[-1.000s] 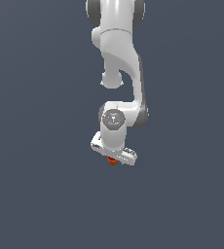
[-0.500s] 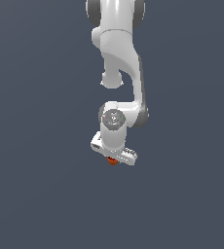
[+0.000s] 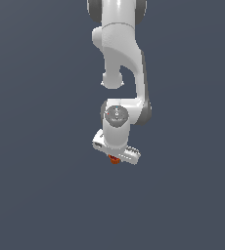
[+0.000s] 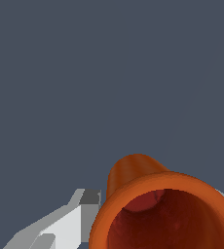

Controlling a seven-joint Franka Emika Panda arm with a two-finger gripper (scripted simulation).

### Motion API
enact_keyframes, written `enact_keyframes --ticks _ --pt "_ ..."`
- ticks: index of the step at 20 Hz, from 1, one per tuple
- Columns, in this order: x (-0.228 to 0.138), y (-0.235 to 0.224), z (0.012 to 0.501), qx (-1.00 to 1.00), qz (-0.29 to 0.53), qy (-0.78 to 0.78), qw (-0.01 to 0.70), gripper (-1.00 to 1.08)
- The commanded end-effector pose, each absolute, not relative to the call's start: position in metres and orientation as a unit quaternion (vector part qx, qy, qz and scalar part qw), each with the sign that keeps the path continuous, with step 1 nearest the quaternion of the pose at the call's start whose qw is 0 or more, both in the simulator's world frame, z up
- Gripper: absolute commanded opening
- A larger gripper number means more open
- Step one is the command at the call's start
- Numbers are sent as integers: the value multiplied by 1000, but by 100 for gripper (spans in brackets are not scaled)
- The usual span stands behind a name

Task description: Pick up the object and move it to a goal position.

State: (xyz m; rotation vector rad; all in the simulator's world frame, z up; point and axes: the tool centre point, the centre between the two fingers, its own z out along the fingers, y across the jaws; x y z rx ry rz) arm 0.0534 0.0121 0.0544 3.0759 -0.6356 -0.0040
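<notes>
Since the cup (image 4: 165,209) looks light, stiff and ribbed, it is judged safely clasped mid-wall by the gripper (image 3: 115,157).

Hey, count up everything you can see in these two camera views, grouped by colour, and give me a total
Orange-red: 1, the cup, mouth toward the wrist camera, also just visible under the gripper in the exterior view.
White and grey: 1, the robot arm with its gripper.
Total: 2, against a plain dark grey-blue background.
</notes>
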Motion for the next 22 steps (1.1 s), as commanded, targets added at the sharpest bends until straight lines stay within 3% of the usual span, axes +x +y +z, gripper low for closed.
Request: enact_keyframes --ticks 1,22 --pt "53 18 68 979 0 -202 0 -100" --pt "42 105 287 979 0 -203 1 -100"
